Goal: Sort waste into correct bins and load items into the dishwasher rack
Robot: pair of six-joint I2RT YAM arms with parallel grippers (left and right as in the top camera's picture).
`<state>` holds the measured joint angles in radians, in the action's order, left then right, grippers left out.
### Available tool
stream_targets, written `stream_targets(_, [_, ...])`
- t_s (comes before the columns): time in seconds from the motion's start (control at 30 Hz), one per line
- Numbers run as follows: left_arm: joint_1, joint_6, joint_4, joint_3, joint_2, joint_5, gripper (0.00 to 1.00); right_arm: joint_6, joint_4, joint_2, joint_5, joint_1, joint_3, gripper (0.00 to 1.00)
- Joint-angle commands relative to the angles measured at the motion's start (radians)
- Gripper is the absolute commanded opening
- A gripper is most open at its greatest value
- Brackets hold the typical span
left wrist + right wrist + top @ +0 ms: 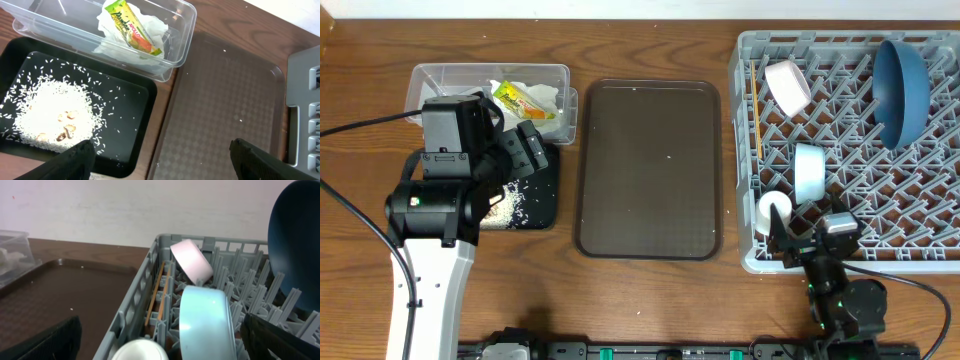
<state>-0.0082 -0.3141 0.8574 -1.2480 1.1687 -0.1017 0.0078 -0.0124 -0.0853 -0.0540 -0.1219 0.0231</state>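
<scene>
The clear tub (430, 80) holds white napkins (127, 50) and the yellow-green wrapper (520, 100). The black tray (540, 200) in front of it holds rice scraps (50, 110). My left gripper (528, 145) is open and empty above the black tray's right edge; in the left wrist view (160, 160) its fingers are spread wide. The grey rack (850, 250) holds the dark blue bowl (902, 90), cream bowl (787, 85), light blue bowl (809, 170), white cup (773, 212) and chopsticks (756, 115). My right gripper (810, 238) is open and empty over the rack's front left corner, near the cup (142, 351).
A large dark brown serving tray (650, 170) lies between the bins and the rack, with a few rice grains on it. The table's back edge meets a white wall. My left arm's cable runs off to the left.
</scene>
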Motion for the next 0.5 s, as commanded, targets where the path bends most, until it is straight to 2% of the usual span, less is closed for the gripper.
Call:
stream_targets(0.0, [0.003,0.005,0.002,-0.021,0.000,0.008,0.89,0.036,-0.040,0.054,-0.015,0.016,-0.018,0.99])
stream_targets(0.47, [0.003,0.005,0.002,-0.021,0.000,0.008,0.89,0.066,-0.056,0.080,-0.014,0.010,-0.018,0.99])
